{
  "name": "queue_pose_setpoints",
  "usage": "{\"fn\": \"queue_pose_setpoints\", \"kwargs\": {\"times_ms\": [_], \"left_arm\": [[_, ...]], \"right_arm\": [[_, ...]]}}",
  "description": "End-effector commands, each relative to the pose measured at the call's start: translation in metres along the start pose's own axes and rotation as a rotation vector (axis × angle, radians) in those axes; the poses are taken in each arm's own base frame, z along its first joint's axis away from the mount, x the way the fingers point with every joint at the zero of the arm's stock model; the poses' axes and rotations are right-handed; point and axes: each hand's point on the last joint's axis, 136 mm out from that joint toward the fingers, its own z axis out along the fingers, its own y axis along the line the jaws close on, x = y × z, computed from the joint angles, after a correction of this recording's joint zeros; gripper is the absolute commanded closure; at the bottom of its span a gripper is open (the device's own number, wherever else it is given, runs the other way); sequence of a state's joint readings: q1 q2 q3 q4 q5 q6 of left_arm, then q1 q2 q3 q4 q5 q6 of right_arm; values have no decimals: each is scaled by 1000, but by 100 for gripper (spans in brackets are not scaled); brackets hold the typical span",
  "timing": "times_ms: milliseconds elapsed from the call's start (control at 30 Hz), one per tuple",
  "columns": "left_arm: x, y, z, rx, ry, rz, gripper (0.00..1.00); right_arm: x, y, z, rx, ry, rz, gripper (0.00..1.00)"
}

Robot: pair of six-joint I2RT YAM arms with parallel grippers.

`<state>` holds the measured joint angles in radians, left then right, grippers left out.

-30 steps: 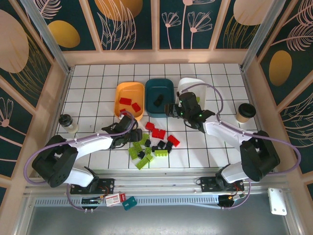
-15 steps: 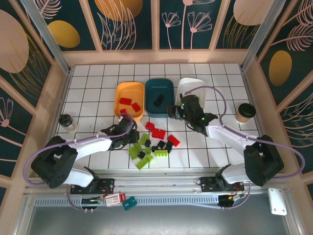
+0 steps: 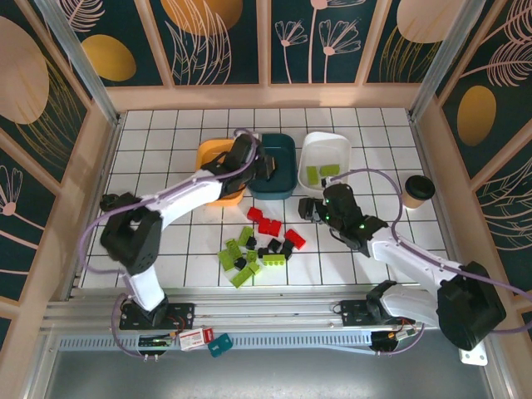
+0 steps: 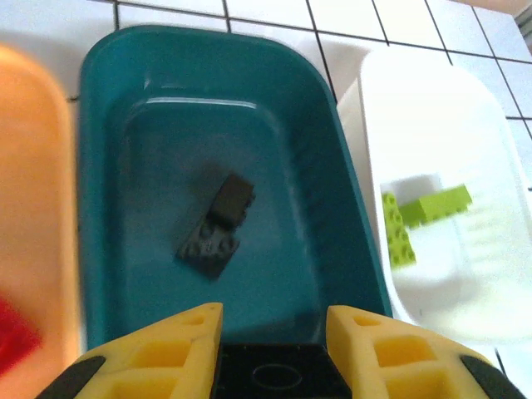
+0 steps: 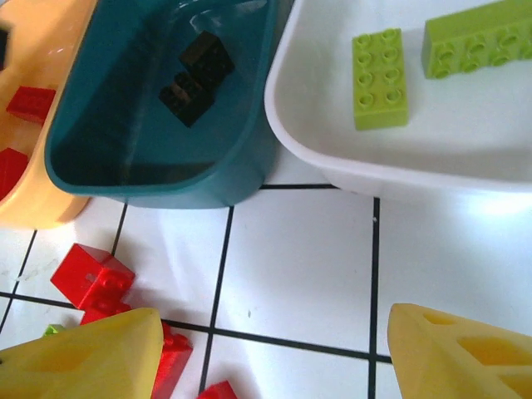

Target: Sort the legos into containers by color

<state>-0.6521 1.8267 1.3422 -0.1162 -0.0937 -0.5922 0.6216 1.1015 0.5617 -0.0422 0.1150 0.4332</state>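
Note:
My left gripper [image 4: 274,331] is shut on a black lego [image 4: 278,371] and hangs over the near end of the dark teal container [image 4: 108,166], where two other black legos lie. From above, the left gripper [image 3: 255,160] sits between the orange container [image 3: 212,162] and the teal one [image 3: 281,179]. The white container [image 3: 332,148] holds two lime green legos [image 5: 379,79]. My right gripper [image 3: 312,209] stands open over bare tile just in front of the white container [image 5: 332,158], nothing between its fingers [image 5: 91,353]. Loose red, green and black legos [image 3: 262,245] lie in a pile mid-table.
Red legos [image 5: 29,104] lie in the orange container [image 5: 33,212]. A few red legos [image 5: 100,278] sit on the tile by my right gripper's left finger. A paper cup [image 3: 417,189] stands at the right. Wooden walls enclose the tiled table [image 3: 166,141].
My left gripper closed on a black lego at the pile and carried it up and right to above the teal container. My right gripper drew back from the white container toward the near side.

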Motion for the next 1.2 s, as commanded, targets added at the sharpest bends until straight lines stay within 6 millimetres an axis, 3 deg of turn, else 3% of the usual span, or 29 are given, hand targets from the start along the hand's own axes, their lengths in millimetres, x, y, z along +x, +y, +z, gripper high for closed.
{"fn": "queue_pose_setpoints", "kwargs": {"times_ms": [0, 133, 233, 333, 467, 633, 800, 867, 1000, 1167], "left_arm": [[0, 5, 37, -33, 51, 29, 82], [-5, 9, 77, -55, 80, 17, 82], [-6, 9, 96, -60, 97, 8, 78], [-11, 4, 106, -55, 99, 8, 65], [-24, -6, 103, -33, 80, 5, 42], [-53, -30, 67, 56, 18, -9, 22], [-67, -50, 3, 174, -59, -33, 2], [-65, -55, -24, 213, -86, -38, 2], [-41, -40, -70, 222, -118, -58, 1], [7, 17, -112, 123, -144, -106, 1]], "right_arm": [[8, -6, -7, 5, -10, 34, 27], [21, -8, -12, -14, 7, 34, 27], [29, -8, -15, -33, 21, 33, 27], [39, -8, -18, -49, 47, 32, 27], [50, -4, -20, -79, 73, 24, 26], [55, 4, -19, -112, 85, 3, 26], [59, 19, -15, -154, 109, -31, 26], [59, 29, -12, -181, 113, -57, 26], [55, 55, -5, -229, 114, -128, 26], [51, 85, 16, -251, 134, -212, 26]]}}
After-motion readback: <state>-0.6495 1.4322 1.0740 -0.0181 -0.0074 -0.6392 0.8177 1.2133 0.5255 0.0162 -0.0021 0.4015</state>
